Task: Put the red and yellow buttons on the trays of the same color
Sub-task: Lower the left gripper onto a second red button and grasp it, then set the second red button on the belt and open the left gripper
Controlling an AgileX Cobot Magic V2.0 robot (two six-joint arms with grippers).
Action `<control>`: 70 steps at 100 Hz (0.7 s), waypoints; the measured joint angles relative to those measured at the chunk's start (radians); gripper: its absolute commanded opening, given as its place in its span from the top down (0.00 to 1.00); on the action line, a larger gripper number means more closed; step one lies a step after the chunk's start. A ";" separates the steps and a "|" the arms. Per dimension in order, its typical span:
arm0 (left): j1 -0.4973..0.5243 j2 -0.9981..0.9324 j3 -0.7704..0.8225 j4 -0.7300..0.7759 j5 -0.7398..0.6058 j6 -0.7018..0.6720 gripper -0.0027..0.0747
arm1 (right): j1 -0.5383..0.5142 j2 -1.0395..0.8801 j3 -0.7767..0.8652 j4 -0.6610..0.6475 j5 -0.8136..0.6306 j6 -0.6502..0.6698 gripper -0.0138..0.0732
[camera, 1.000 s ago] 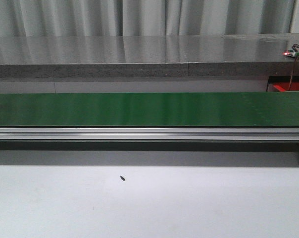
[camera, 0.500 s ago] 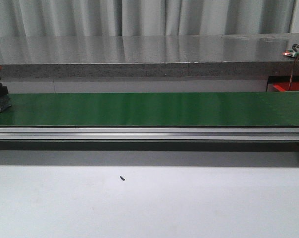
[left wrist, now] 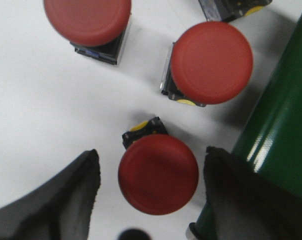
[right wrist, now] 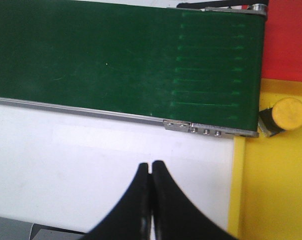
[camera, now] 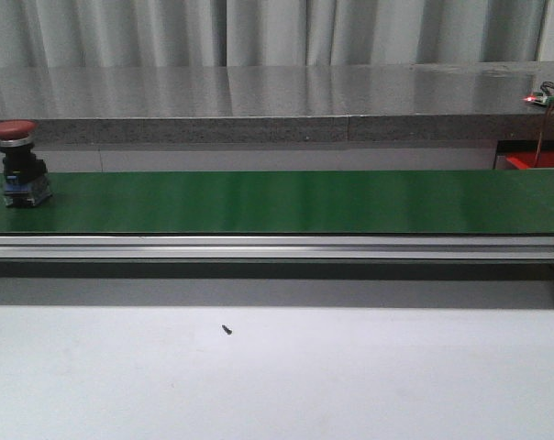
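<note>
In the front view a red button (camera: 16, 161) stands upright on the green belt (camera: 286, 202) at its far left; neither gripper shows there. The left wrist view looks down on three red buttons on a white surface. My left gripper (left wrist: 152, 154) is open, with one red button (left wrist: 158, 173) between its fingers and a gap on each side. Two more red buttons (left wrist: 211, 62) (left wrist: 87, 20) stand beyond it. My right gripper (right wrist: 151, 165) is shut and empty over the white table, beside the yellow tray (right wrist: 276, 195). A yellow button (right wrist: 288, 114) lies on that tray. The red tray (right wrist: 288, 35) sits behind it.
The belt's aluminium rail (camera: 277, 247) runs the table's full width, with a grey counter (camera: 259, 105) behind it. A small dark screw (camera: 227, 329) lies on the white table. The belt edge (left wrist: 276, 130) runs close to my left gripper's fingers. A further button base (left wrist: 235, 7) is cut off at the frame edge.
The red button came into the front view from the left and has ridden rightward along the belt. Nothing else in that view has moved.
</note>
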 measured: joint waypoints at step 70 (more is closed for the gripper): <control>0.000 -0.068 0.000 0.010 0.004 0.000 0.65 | 0.000 0.000 0.000 0.000 -0.013 0.000 0.96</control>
